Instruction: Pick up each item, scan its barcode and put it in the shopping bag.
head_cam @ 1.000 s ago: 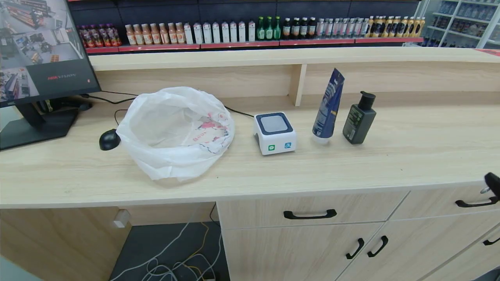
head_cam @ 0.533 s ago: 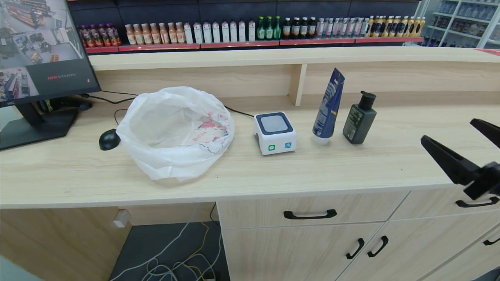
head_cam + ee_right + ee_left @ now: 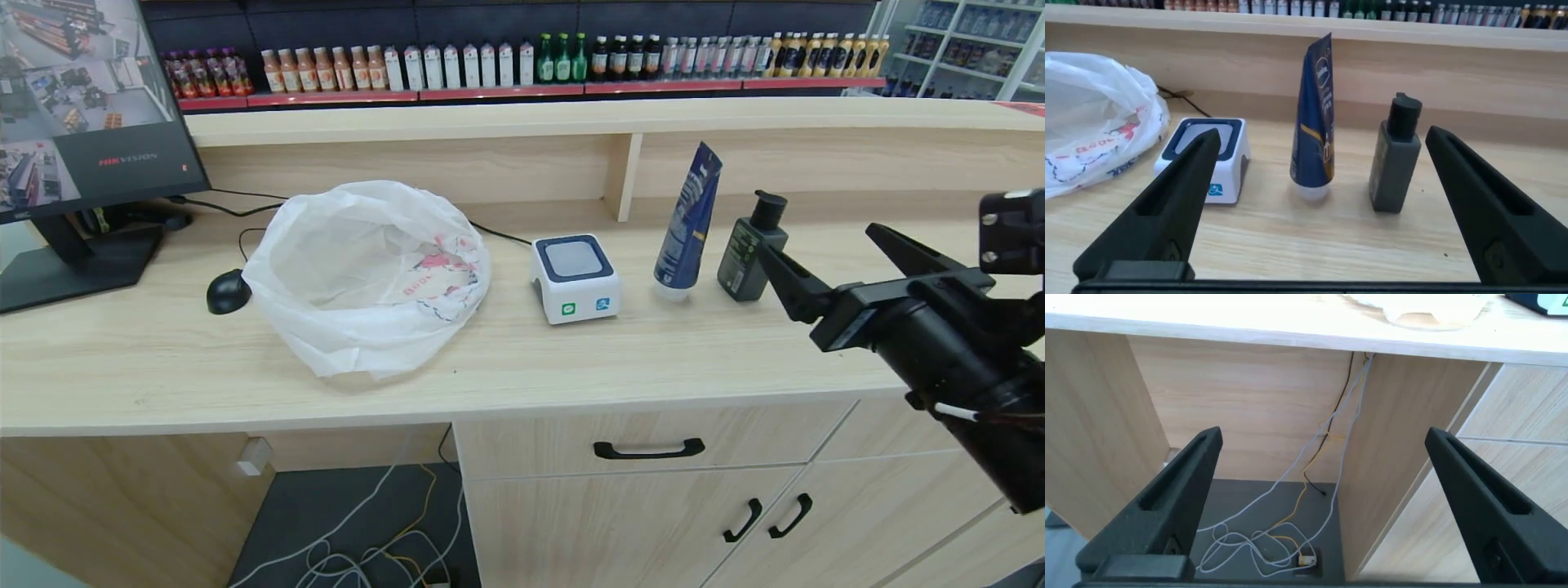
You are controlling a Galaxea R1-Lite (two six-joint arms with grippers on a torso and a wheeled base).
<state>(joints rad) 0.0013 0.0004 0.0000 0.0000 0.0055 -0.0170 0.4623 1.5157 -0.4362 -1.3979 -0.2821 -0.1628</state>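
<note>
Waiting items: a blue tube (image 3: 687,220) and a dark pump bottle (image 3: 747,253) stand upright side by side on the desk (image 3: 735,351), the tube nearer the scanner; neither is in the bag yet.
Scanner: a white box (image 3: 573,278) with its window facing up, between the tube and the shopping bag.
Shopping bag: white (image 3: 367,273), slumped on the desk to the robot's left of the scanner, mouth open upward.
Right gripper: (image 3: 816,241) jaws spread wide and empty, above the right part of the desk, pointing toward the bottle.
Change: a second ago this gripper is barely in at the head view's edge, low by the drawers; half a second ago it is higher at that edge; now it reaches in over the desk. The items, scanner and bag have not moved.
Meaning: this looks like the approach for the first pick, probably the pump bottle.
Left gripper: (image 3: 1323,437) jaws spread and empty, held at about desk-top height by the front edge, facing the recess with loose cables (image 3: 1290,531).
Head view: one jaw tip overlaps the bottle, so contact is hard to judge there.
Right wrist view: tube and bottle stand well ahead of the jaw tips, so nothing is touched yet.
</note>
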